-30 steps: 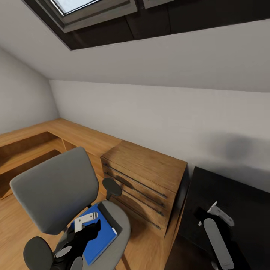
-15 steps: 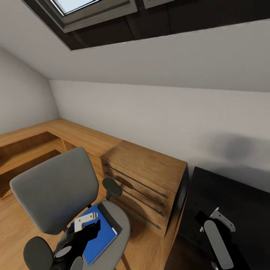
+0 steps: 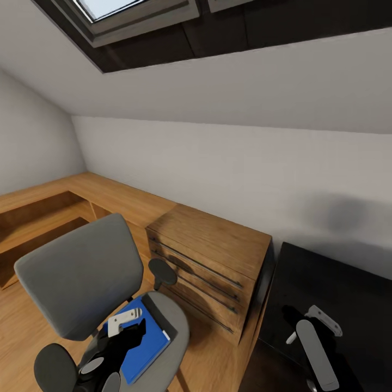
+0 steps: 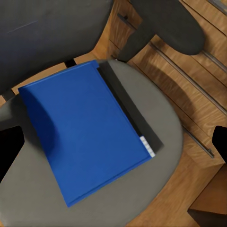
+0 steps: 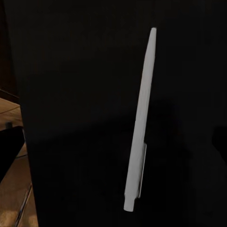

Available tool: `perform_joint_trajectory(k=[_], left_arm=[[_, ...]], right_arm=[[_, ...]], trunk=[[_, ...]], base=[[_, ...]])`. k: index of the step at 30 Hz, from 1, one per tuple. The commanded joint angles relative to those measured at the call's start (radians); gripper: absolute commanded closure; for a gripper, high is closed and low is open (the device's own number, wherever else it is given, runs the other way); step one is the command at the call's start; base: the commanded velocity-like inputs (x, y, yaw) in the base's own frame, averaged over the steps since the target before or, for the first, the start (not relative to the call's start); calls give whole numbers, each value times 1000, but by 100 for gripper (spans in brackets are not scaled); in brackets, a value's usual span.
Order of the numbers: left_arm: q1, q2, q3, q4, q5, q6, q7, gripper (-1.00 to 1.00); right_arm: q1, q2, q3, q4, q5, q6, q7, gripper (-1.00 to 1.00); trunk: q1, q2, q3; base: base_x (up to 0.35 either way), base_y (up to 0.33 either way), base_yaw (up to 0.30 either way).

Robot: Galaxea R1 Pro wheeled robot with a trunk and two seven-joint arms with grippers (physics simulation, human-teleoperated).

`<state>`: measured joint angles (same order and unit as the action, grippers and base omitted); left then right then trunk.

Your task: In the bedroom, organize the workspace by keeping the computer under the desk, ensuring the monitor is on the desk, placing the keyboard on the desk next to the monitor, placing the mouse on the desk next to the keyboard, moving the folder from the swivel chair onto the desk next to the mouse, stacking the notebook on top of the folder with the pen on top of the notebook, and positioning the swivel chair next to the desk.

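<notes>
A: Where is the blue folder (image 4: 87, 137) at this moment?

B: It lies flat on the grey seat of the swivel chair (image 3: 76, 272); in the head view the folder (image 3: 142, 343) sits toward the front of the seat, partly covered by the left end effector (image 3: 126, 326); one black armrest (image 3: 162, 271) stands between the seat and the wooden dresser (image 3: 209, 261).

A: And that end effector, how does it stand?

B: It hangs just above the folder; in the left wrist view dark fingertips (image 4: 9, 151) show at both edges of the picture with the folder between them, so the jaws stand wide apart and hold nothing.

A: What of the other side?

B: The right end effector (image 3: 305, 326) is over the glossy black counter (image 3: 337, 283), which stands just beside the dresser; the right wrist view shows the white-silver pen (image 5: 140, 123) lying alone on that black counter (image 5: 71, 94), a strip of light wood floor (image 5: 14, 189) at one edge; a dark fingertip (image 5: 9, 146) sits well to one side of the pen and nothing touches it; the far finger is lost against the black top, so I think the jaws are spread, though I cannot tell for certain.

A: And the room?

B: Sloped pale grey walls, a skylight (image 3: 136, 16) overhead, low wooden shelving (image 3: 43, 212) along the wall behind the chair.
</notes>
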<state>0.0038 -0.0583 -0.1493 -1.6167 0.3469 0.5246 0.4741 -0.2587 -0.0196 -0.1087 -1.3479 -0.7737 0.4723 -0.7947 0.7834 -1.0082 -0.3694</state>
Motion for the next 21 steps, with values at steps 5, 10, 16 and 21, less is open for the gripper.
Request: perform_joint_trajectory(k=[5,10,16,21], left_arm=[[0,0,-1,-2,11,2,9,-100],[0,0,-1,-2,11,2,9,-100],[-1,0,-1,-2,11,0,9,-100],[0,1,3,-2,11,0,9,-100]], right_arm=[[-1,0,0,-4,-6,2,-6,-100],[-1,2,3,-59,-4,-2,-10,-100],[2,10,45,-130,-3,-1,-13,-100],[2,12,260,-132,9,-15,-15,-100]], trunk=[[0,-1,-1],[0,-1,-1],[0,-1,-1],[0,-1,-1]], base=[[0,0,0],[0,0,0],[0,0,0],[0,0,55]])
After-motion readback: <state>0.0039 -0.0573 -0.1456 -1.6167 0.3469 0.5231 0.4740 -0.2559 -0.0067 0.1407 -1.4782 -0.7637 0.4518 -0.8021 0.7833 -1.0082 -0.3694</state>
